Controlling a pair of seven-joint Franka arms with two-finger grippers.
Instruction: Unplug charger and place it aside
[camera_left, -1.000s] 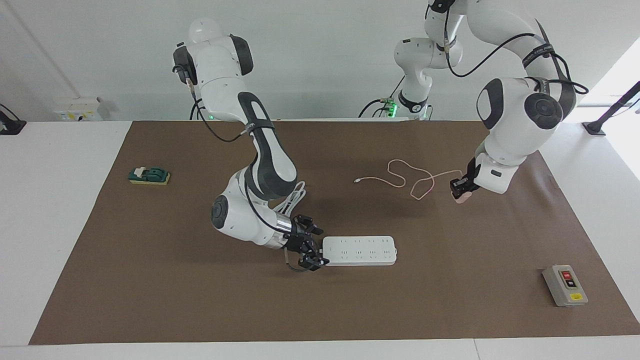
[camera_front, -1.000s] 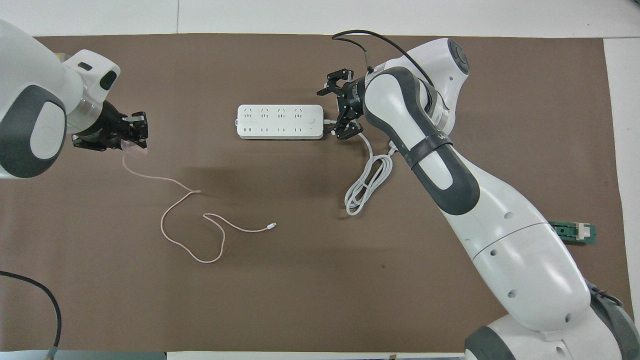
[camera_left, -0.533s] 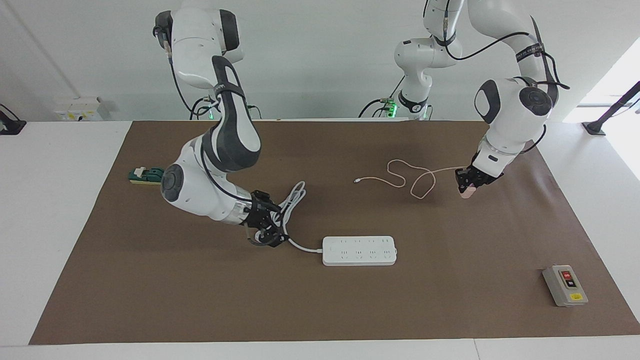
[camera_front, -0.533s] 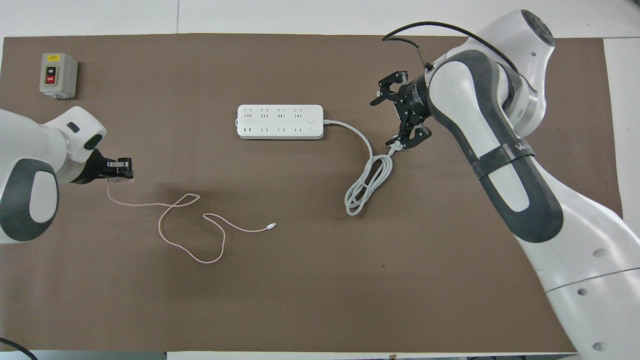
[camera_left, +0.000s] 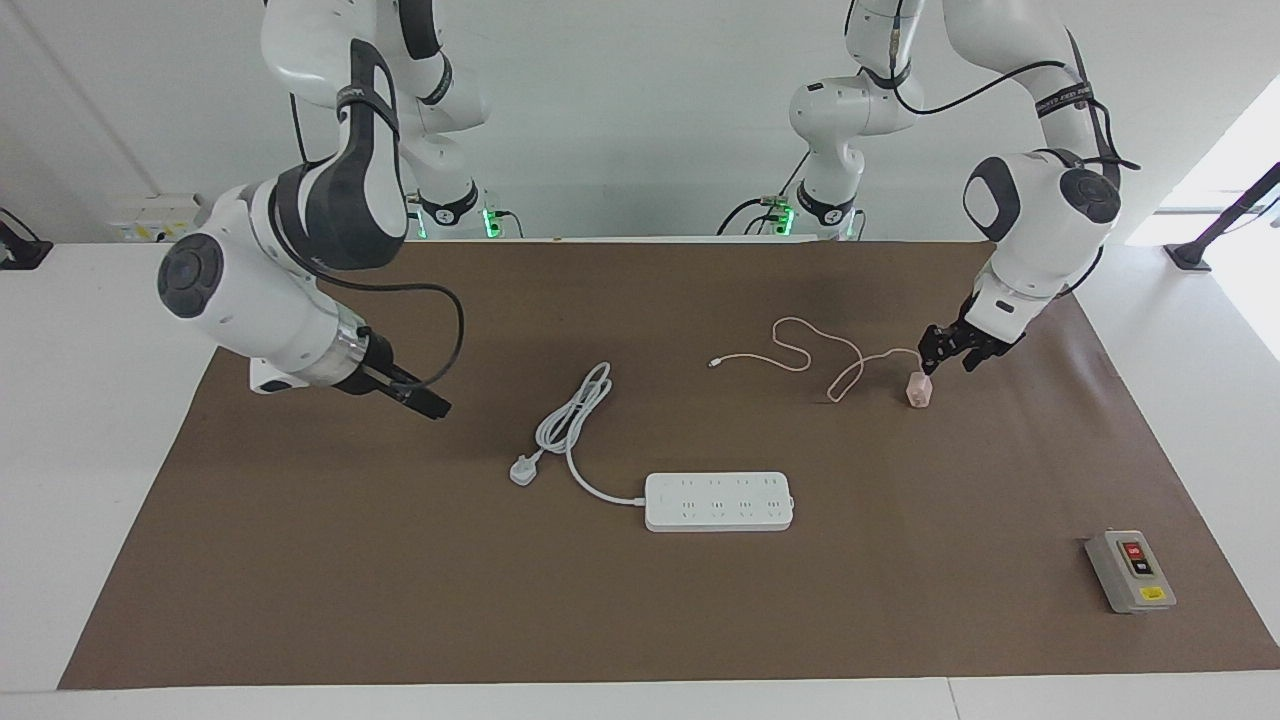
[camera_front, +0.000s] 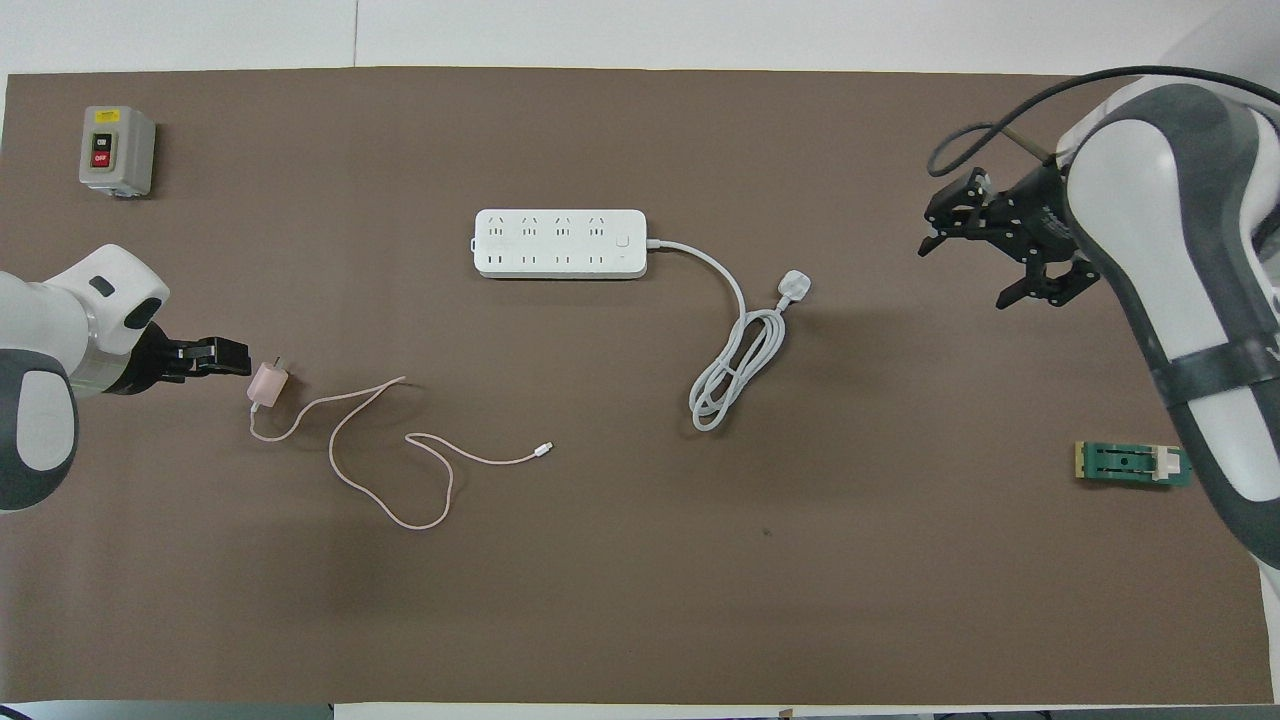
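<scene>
The pale pink charger (camera_left: 917, 390) lies on the brown mat toward the left arm's end, unplugged, nearer to the robots than the white power strip (camera_left: 718, 500). Its thin pink cable (camera_left: 800, 355) trails in loops toward the mat's middle. My left gripper (camera_left: 948, 360) is open and empty just beside and above the charger, not touching it. In the overhead view the left gripper (camera_front: 240, 358) sits next to the charger (camera_front: 267, 383) and its cable (camera_front: 400, 450). My right gripper (camera_left: 430, 405) is open and empty, raised over the mat toward the right arm's end (camera_front: 962, 270), well away from the power strip (camera_front: 560, 243).
The power strip's thick white cord (camera_left: 570, 425) and plug lie coiled beside it (camera_front: 740, 350). A grey switch box (camera_left: 1130, 570) with red and black buttons stands at the mat's corner (camera_front: 117, 150). A small green block (camera_front: 1130, 463) lies toward the right arm's end.
The left gripper opened and let go of the charger, which now rests on the mat. The right gripper drew away from the power strip and rose toward its own end.
</scene>
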